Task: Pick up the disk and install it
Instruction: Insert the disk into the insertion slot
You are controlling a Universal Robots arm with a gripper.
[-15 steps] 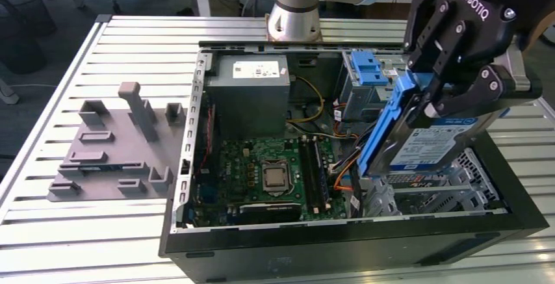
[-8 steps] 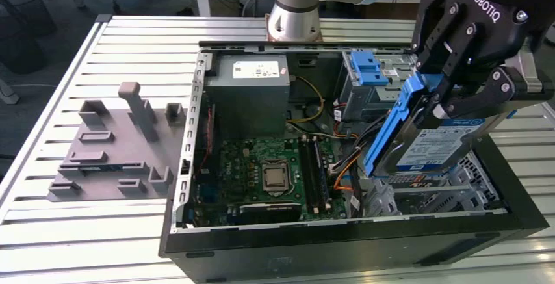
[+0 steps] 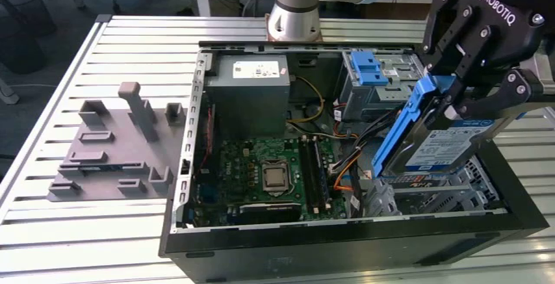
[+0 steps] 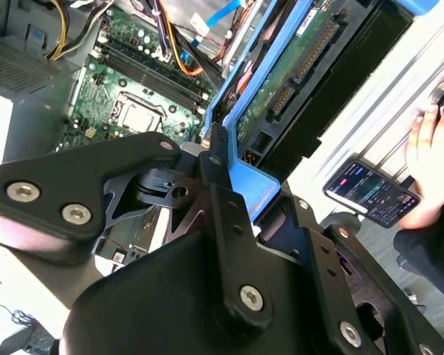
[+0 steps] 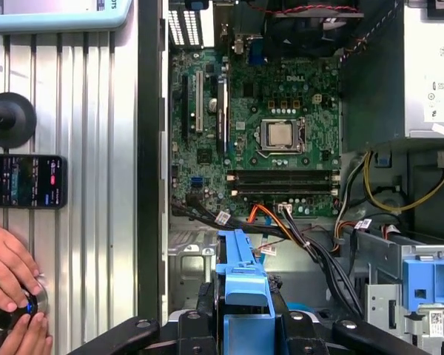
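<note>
The disk, a grey hard drive with a white and blue label in a blue carrier frame, hangs tilted on edge over the open computer case, at the exterior view's right. My gripper is shut on its upper end, fingers pinching the blue frame. The disk's lower end is just above the metal drive cage. The second wrist view shows the disk's green circuit side beyond my gripper. In the first wrist view the blue frame sticks out from between the fingers.
Inside the case lie the motherboard, a grey power supply box with a white sticker, loose cables and a blue ridged latch. A grey fixture sits on the slatted table. A hand and a phone lie beside the case.
</note>
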